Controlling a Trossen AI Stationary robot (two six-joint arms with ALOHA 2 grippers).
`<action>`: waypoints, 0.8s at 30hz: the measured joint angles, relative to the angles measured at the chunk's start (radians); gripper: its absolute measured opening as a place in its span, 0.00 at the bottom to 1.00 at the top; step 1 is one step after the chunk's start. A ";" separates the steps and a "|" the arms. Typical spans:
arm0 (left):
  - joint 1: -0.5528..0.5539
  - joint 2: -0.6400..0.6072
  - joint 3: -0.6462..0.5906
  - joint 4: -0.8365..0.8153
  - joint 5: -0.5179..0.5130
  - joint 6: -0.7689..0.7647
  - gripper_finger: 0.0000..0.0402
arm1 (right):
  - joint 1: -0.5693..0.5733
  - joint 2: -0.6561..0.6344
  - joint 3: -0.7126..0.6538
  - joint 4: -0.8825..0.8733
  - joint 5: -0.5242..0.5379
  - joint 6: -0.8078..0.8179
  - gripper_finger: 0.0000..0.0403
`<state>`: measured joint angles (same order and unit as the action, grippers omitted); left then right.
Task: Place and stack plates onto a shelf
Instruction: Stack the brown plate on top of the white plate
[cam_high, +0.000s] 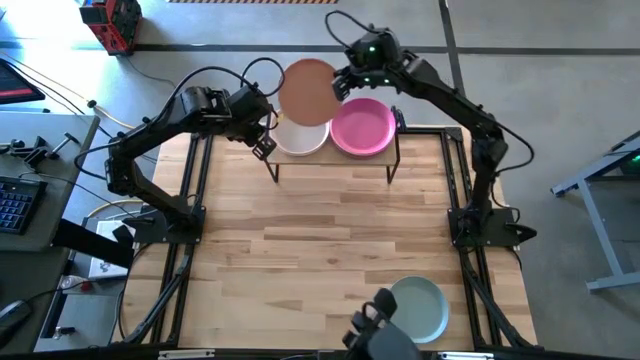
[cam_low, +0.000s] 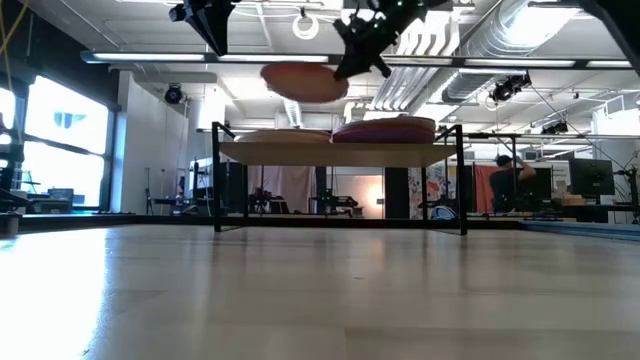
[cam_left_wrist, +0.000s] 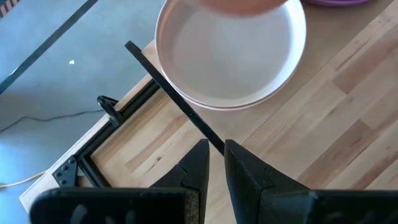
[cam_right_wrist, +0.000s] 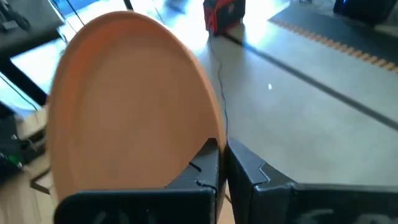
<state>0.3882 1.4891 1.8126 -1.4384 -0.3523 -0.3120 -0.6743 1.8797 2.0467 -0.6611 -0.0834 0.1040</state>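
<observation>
Right gripper (cam_high: 341, 84) clamped on the rim of the terracotta plate (cam_high: 307, 91), held in the air above the shelf (cam_low: 340, 153), over the white plate (cam_high: 301, 139) stack and beside the magenta plate (cam_high: 362, 126). Left gripper (cam_high: 264, 143) just beside the shelf's near-left corner, fingers closed on nothing. Best to level the plate, centre it over the white one, lower until touching, only then release. Pale teal plate (cam_high: 419, 308) well apart from the shelf, at the table's near edge.

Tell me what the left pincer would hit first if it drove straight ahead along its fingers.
Probably the shelf: the left pincer, fingers nearly together, points down at its black edge rail, with the white plate just beyond. Depth is unclear, so the rail or the board beside it.
</observation>
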 joint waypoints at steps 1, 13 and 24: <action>0.000 0.000 0.000 0.000 0.000 0.000 0.10 | 0.000 0.018 0.013 -0.016 -0.001 0.000 0.00; 0.000 0.000 0.000 0.000 -0.001 0.000 0.10 | 0.028 0.112 0.034 -0.040 -0.038 0.052 0.00; 0.000 0.000 0.000 0.000 -0.003 0.001 0.10 | 0.069 0.167 0.033 -0.064 -0.030 0.052 0.00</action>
<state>0.3878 1.4891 1.8126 -1.4388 -0.3557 -0.3111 -0.6056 2.0469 2.0796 -0.7249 -0.1130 0.1562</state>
